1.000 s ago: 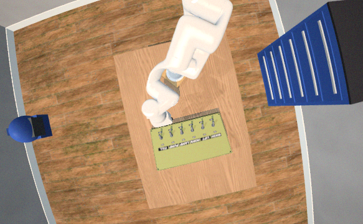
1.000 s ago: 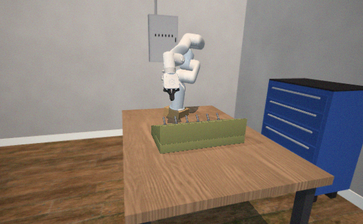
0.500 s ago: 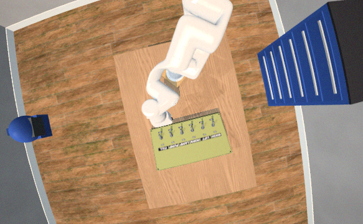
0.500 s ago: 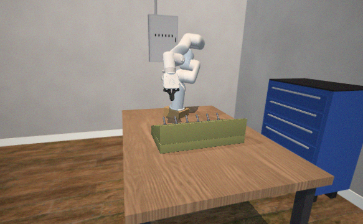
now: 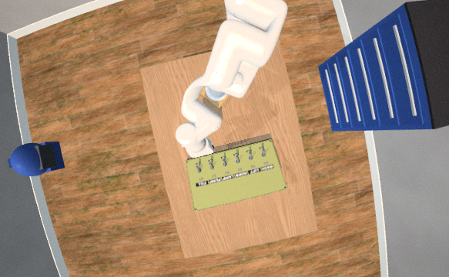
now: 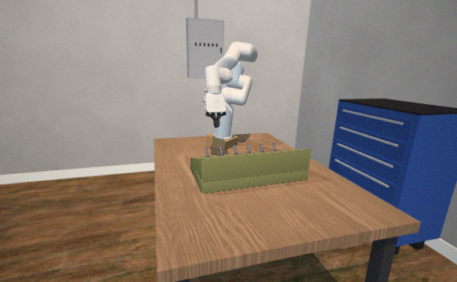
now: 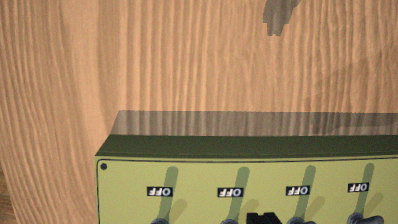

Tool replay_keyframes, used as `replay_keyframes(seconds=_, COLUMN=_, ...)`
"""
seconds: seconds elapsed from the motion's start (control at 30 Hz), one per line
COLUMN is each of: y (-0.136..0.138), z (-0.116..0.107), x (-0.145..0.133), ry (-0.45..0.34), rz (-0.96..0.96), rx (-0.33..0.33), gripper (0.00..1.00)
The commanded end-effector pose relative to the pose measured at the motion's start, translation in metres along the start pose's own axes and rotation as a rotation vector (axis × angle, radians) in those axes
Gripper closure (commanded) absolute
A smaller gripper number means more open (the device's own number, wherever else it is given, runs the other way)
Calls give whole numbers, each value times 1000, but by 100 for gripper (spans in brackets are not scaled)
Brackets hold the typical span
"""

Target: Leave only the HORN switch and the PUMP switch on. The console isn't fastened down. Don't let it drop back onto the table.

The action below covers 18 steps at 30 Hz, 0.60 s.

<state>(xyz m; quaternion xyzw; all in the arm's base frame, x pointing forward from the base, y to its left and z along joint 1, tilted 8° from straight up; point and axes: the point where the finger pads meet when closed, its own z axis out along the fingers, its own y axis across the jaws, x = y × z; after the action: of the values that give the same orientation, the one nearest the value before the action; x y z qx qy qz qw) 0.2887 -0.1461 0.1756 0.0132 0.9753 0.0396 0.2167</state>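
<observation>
The olive-green console [image 6: 252,172] sits loose on the wooden table [image 6: 275,227], its sloped face turned toward the arm's base and its plain back toward the exterior camera. A row of six toggle levers [image 5: 230,157] runs along its upper edge. From above, a strip of labels sits below them, too small to read reliably, so which levers are HORN and PUMP cannot be confirmed here.

The end effector [image 6: 215,119] hangs well above the console, over the end of the lever row that lies at left in the exterior view, pointing straight down. Its fingers are pressed fully together with nothing between them. That makes sense for this job: a narrow, closed tip can nudge a single lever without catching its neighbour.

The wrist camera looks down over the console's upper edge. It shows four levers, each with an "OFF" tag [image 7: 159,191] beyond it, while the lever knobs [image 7: 364,218] sit at the bottom margin, tilted toward those tags. That suggests these four are in the off position, though the frame cuts them off.

Because the console is unfastened, any push probably needs to be light and directed along the lever's travel, or the whole box could slide on the table. Height above the levers likely gives room to line up first.
</observation>
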Motion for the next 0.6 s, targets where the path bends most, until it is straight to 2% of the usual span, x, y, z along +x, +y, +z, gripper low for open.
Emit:
replay_keyframes(seconds=0.0, y=-1, z=8, x=-1, ry=-3, rz=-1, rx=2, gripper=100)
replay_keyframes(seconds=0.23, y=-1, z=28, x=-1, ry=-3, rz=-1, rx=2, gripper=100)
replay_keyframes(seconds=0.3, y=-1, z=28, x=-1, ry=-3, rz=-1, rx=2, gripper=100)
replay_keyframes(seconds=0.57, y=-1, z=61, x=-1, ry=-3, rz=-1, rx=2, gripper=100)
